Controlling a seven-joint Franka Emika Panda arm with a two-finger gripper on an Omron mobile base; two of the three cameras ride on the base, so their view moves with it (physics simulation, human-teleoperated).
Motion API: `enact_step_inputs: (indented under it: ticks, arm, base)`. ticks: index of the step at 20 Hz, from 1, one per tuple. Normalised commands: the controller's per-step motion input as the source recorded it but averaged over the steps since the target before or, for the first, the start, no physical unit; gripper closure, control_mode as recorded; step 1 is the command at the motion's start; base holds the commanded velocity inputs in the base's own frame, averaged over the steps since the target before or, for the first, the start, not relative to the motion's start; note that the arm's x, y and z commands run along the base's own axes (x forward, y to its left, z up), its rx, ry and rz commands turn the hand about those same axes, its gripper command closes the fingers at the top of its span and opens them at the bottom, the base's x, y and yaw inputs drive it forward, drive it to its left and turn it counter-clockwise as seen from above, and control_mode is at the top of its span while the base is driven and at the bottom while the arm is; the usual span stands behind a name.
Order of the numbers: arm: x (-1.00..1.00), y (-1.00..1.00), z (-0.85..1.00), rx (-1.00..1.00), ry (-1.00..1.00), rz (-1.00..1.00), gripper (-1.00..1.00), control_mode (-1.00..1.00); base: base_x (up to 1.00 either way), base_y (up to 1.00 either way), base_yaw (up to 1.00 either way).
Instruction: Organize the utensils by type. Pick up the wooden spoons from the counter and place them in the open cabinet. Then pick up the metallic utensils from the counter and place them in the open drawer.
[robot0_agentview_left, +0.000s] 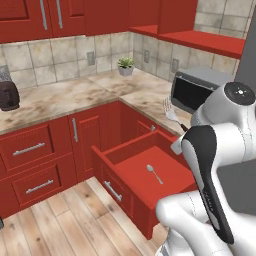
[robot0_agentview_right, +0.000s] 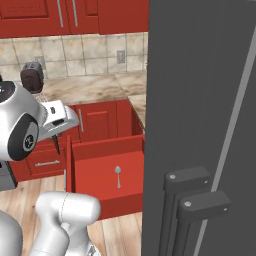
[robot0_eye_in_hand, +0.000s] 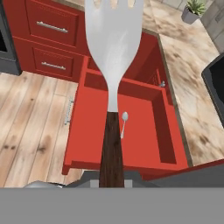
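My gripper (robot0_eye_in_hand: 111, 183) is shut on the dark brown handle of the silver fork (robot0_eye_in_hand: 113, 52), one of the metallic utensils. In the hand view the fork points out over the open drawer (robot0_eye_in_hand: 168, 131). From the left base view the fork (robot0_agentview_left: 171, 113) hangs above the drawer's far right corner (robot0_agentview_left: 125, 146), beside the counter (robot0_agentview_left: 60, 97). A small silver spoon (robot0_agentview_left: 154, 173) (robot0_agentview_right: 118, 176) (robot0_eye_in_hand: 124, 120) lies on the red drawer floor (robot0_agentview_right: 100, 172). The wooden spoons are out of view, but the open cabinet shows at the upper right of the left base view.
A dark microwave (robot0_agentview_left: 195, 87) stands on the counter right behind the fork. A toaster (robot0_agentview_left: 9, 95) and a potted plant (robot0_agentview_left: 125, 65) sit further off. A tall dark grey panel (robot0_agentview_right: 200, 125) blocks the right. Wood floor (robot0_agentview_left: 60, 220) lies in front of the drawer.
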Motion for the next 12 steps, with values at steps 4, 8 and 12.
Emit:
enact_step_inputs:
  ticks: [4, 8, 12]
  arm:
    - [0.37, -0.01, -0.26, 0.0, 0.16, 0.0, 1.0, -1.0]
    - [0.68, 0.0, -0.51, 0.0, 0.2, 0.02, 1.0, -1.0]
    - [0.72, 0.0, -0.67, 0.0, 0.09, 0.0, 1.0, -1.0]
  base:
    - [0.08, 0.0, 0.0]
    - [0.0, 0.0, 0.0]
    - [0.0, 0.0, 0.0]
